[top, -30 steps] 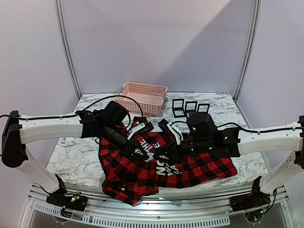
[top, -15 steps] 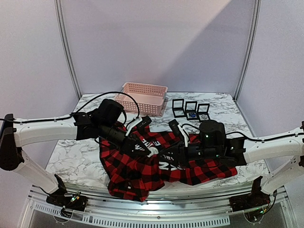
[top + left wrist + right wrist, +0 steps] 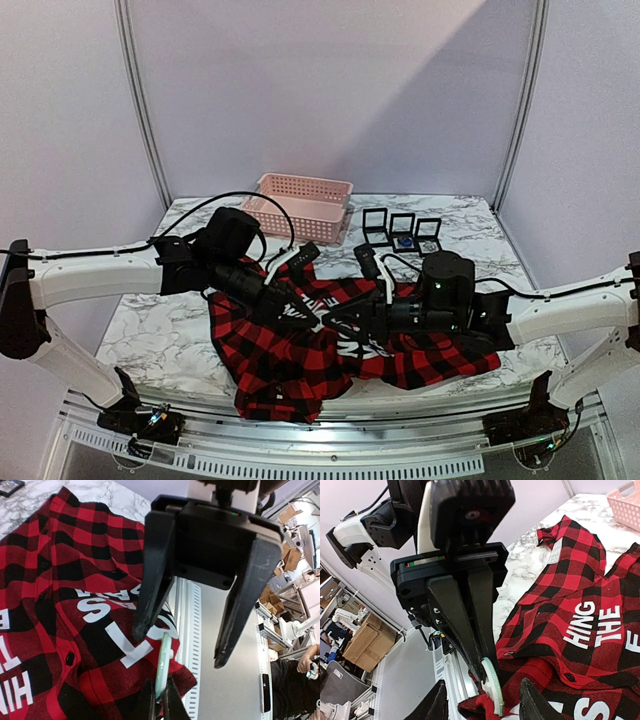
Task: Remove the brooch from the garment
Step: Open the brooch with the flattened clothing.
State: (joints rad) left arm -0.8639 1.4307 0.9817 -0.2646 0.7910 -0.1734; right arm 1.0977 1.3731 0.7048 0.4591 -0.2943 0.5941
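In the overhead view the garment (image 3: pixel 290 370) lies crumpled across the lower centre of the frame on the marble table (image 3: pixel 165 335), with its hem bunched close to the near edge. Just above that, at mid-frame, the two arms meet over the plaid cloth.

The left gripper (image 3: pixel 482 667) comes in from the left. Its fingers are pressed together on the rim of the brooch (image 3: pixel 164 660), a pale, greenish-white disc seen edge-on against a raised fold of the shirt. In the left wrist view the disc sits at lower centre, beside the white block lettering (image 3: pixel 122 642).

The right gripper (image 3: pixel 180 647) faces it from the opposite side. Its fingers are spread apart, one on each side of the disc, and neither touches it.

The fold hides the back of the brooch, so it may be pinned to the cloth or already free; the views do not settle which.

Farther back, right of centre, three small black frames (image 3: pixel 402 232) stand in a row on the marble. A pink basket (image 3: pixel 300 222) sits at the far edge, centre-left of them.
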